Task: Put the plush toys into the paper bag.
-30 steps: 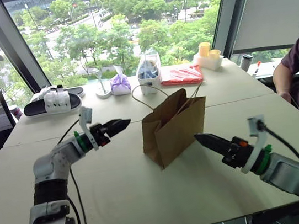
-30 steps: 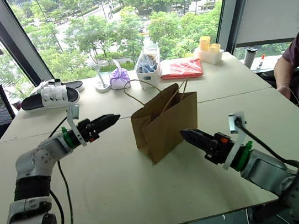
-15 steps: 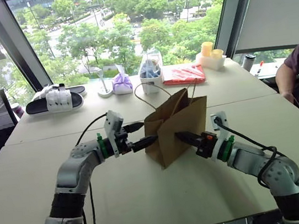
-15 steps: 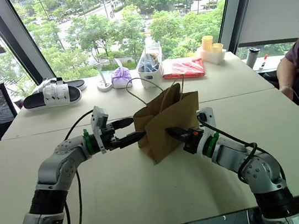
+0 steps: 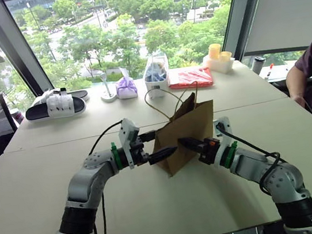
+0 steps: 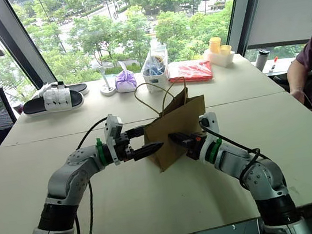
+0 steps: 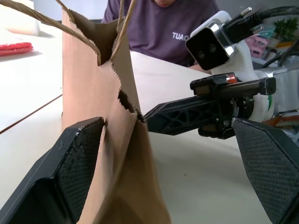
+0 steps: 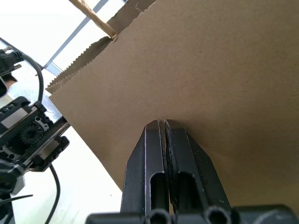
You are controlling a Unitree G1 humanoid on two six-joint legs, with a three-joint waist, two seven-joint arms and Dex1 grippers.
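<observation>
Moved in from either side since a second ago, both arms now at the paper bag (image 5: 186, 131) mid-table. Brown kraft, creased, leaning, cord handles looped above a serrated rim. From the left wrist: bag's narrow edge between wide-spread fingers (image 7: 74, 163), a person in purple behind. From the right wrist: tips pressed flat against the bag's broad side. Left gripper (image 5: 159, 147) level, fully open; right gripper (image 5: 184, 142) level, closed, gripping nothing.

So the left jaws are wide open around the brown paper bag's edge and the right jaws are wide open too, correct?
Not quite. The right gripper has its jaws shut, tips against the brown paper bag, as the right wrist view shows. The left gripper does stand open around the bag's edge.
</observation>
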